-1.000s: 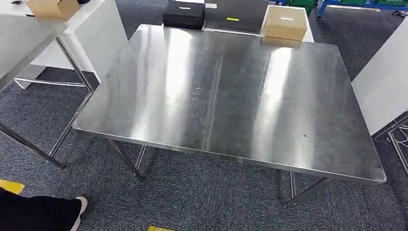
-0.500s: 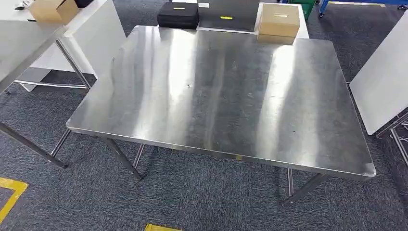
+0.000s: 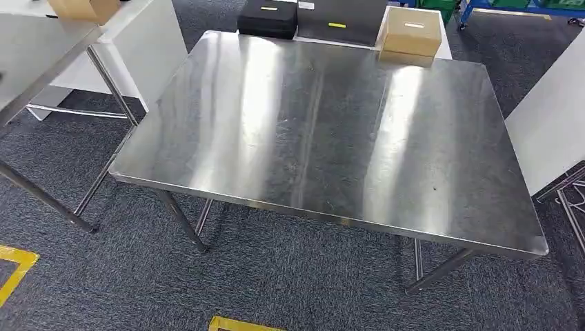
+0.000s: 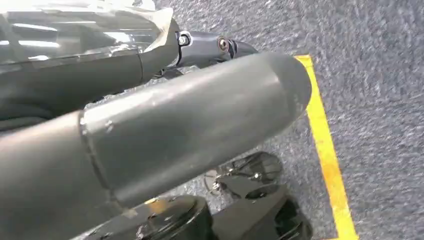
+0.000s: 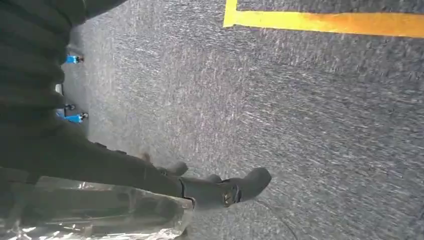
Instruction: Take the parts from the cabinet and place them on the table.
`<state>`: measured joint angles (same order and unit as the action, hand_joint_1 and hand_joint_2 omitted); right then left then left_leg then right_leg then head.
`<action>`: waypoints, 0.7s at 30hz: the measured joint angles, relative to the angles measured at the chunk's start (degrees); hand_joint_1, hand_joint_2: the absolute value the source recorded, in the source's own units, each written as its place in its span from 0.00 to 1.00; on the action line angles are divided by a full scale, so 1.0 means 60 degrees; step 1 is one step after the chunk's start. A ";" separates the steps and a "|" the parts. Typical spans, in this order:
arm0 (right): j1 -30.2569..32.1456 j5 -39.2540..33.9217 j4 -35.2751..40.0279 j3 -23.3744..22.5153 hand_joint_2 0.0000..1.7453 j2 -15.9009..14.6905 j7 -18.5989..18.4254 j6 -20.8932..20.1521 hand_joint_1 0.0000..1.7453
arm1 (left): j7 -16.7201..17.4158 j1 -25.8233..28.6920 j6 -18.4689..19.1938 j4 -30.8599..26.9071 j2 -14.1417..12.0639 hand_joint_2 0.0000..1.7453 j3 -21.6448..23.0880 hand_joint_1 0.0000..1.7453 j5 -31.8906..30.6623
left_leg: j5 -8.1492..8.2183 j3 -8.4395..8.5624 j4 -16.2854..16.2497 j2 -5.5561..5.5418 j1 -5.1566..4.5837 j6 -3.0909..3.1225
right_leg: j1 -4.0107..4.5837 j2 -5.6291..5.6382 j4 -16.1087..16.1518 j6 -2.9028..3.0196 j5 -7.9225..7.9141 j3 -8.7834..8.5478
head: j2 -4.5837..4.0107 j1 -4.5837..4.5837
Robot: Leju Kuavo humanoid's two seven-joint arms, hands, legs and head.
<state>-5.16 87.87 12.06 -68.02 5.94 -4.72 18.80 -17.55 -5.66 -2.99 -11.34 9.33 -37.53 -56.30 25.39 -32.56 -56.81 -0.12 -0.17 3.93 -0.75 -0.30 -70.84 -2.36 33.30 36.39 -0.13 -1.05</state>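
Observation:
The steel table point(image 3: 324, 131) stands ahead of me in the head view, its top bare and shiny. In the left wrist view my left hand point(image 4: 165, 100) hangs over the carpet, and it is open and empty in a clear plastic cover point(image 4: 75, 30), with the thick thumb across the front. In the right wrist view my right hand point(image 5: 165, 185) does the same, open and empty in a clear plastic cover.
A black case point(image 3: 268, 17), a grey panel point(image 3: 341, 17) and a cardboard box point(image 3: 412, 31) stand behind the table's far edge. A second steel table point(image 3: 34, 48) is at the left and a white panel point(image 3: 552, 124) at the right. Yellow tape point(image 3: 14, 265) marks the carpet.
The whole head picture has shifted, so the camera has moved. A person's shoe and dark trouser leg at the lower left a second ago are gone from the picture.

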 joint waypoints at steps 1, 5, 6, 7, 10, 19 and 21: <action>-0.0007 0.0011 0.0000 0.0007 1.00 -0.0007 0.0000 -0.0004 0.00 | 0.0000 0.0000 0.0000 0.0000 0.0011 0.00 0.0000 0.00 0.0000 | -0.0009 0.0000 -0.0011 -0.0011 0.0002 -0.0017 | -0.0006 0.0000 0.0883 -0.0092 -0.0334 -0.0504 | 0.0000 -0.0004; -0.0016 0.0040 0.0000 0.0073 1.00 -0.0015 0.0000 -0.0011 0.00 | -0.0015 -0.0013 0.0000 0.0000 0.0022 0.00 0.0000 0.00 0.0004 | 0.0026 -0.0075 -0.0165 -0.0017 -0.0080 -0.0191 | 0.0021 0.0029 0.2325 0.0064 -0.0730 -0.1153 | 0.0000 -0.0026; -0.0009 0.0036 0.0000 0.0087 1.00 -0.0018 -0.0018 -0.0011 0.00 | -0.0015 -0.0009 0.0000 0.0000 0.0025 0.00 0.0000 0.00 0.0004 | 0.0004 -0.0073 -0.0153 -0.0018 -0.0056 -0.0226 | 0.0048 0.0029 0.2322 0.0102 -0.0746 -0.1150 | 0.0000 -0.0011; -0.0013 0.0029 0.0000 0.0098 1.00 -0.0018 -0.0040 -0.0015 0.00 | -0.0018 -0.0007 0.0000 0.0000 0.0025 0.00 0.0000 0.00 0.0000 | -0.0018 -0.0079 -0.0150 -0.0017 -0.0042 -0.0275 | 0.0038 0.0027 0.2336 0.0177 -0.0786 -0.1153 | 0.0000 -0.0015; -0.0045 -0.0018 -0.0004 0.0124 1.00 -0.0011 -0.0062 -0.0029 0.00 | -0.0029 -0.0014 -0.0004 0.0000 0.0015 0.00 0.0000 0.00 -0.0018 | 0.0753 -0.0474 -0.1084 -0.0015 0.0042 -0.0458 | -0.0118 -0.0001 0.2380 0.0388 -0.0911 -0.1202 | 0.0000 -0.0116; -0.0026 -0.0051 -0.0004 0.0131 1.00 0.0011 -0.0084 -0.0007 0.00 | -0.0113 -0.0045 0.0007 0.0000 0.0004 0.00 0.0004 0.00 -0.0044 | 0.0333 0.0261 -0.0141 -0.0015 0.0213 -0.0618 | -0.0060 -0.0032 0.2331 0.0240 -0.0899 -0.1159 | 0.0000 -0.0102; -0.0028 -0.0062 -0.0004 0.0131 1.00 -0.0007 -0.0077 0.0000 0.00 | -0.0142 -0.0041 0.0018 0.0000 0.0025 0.00 0.0004 0.00 -0.0047 | 0.0281 0.0207 -0.0123 -0.0028 0.0201 -0.0600 | 0.0090 -0.0030 0.2311 0.0224 -0.0877 -0.1051 | 0.0000 -0.0080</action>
<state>-5.32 87.49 12.04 -67.23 5.90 -5.18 18.80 -18.40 -5.91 -2.89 -11.34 9.48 -37.51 -56.59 27.08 -31.32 -57.55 -0.28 1.03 0.33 -0.21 -0.48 -56.98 -1.01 28.04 30.09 -0.13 -1.53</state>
